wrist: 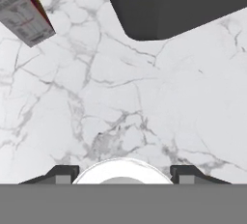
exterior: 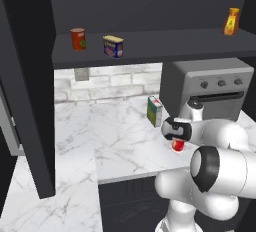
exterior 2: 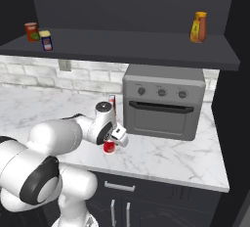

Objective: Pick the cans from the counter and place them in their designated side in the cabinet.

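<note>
The pincer [wrist: 123,177] reaches straight down over the short red can [exterior: 177,145] on the marble tabletop [exterior: 120,141]; whether its fingers press it is unclear. The blue-labelled tin [exterior: 113,46] stands on the cabinet [exterior: 150,46] shelf.

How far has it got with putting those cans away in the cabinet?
About halfway, it seems. The boxy tin already stands on the cabinet shelf, beside an orange-red can. The gripper is down on the counter with its fingers on either side of the short red can, which hasn't been lifted yet. That can still has to go up to the shelf.
</note>
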Robot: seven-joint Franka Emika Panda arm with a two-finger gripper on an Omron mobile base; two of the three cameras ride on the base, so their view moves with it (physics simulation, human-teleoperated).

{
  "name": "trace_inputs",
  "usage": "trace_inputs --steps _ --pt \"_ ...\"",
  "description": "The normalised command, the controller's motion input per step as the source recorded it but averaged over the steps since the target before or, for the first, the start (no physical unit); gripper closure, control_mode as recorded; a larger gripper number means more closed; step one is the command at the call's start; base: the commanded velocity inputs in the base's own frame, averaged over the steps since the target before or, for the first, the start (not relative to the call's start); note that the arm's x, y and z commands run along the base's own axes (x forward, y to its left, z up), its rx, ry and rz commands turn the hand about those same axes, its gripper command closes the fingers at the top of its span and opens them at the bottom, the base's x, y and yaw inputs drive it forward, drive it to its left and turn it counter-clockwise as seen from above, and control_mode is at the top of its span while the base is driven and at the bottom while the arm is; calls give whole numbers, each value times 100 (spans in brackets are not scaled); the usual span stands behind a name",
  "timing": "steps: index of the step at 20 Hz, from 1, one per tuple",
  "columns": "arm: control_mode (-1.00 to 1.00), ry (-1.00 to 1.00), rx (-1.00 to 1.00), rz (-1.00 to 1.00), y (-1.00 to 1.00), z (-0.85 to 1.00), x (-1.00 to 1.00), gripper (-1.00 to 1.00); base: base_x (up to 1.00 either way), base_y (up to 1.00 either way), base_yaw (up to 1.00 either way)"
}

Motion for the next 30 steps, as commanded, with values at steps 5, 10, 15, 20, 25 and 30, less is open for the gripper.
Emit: trace_inputs --steps 5,10,15,20,25,30 --pt "-100 0 3 0 0 0 0 100 0 0 0" --pt "-100 -1 4 0 0 2 0 100 0 0 0" --pt "-100 -3 4 0 2 6 0 100 0 0 0" --pt "-100 -5 3 0 0 9 -1 100 0 0 0" --pt "-100 -6 3 1 0 11 -3 100 0 0 0" --pt "-100 -5 2 2 3 9 -3 100 0 0 0"
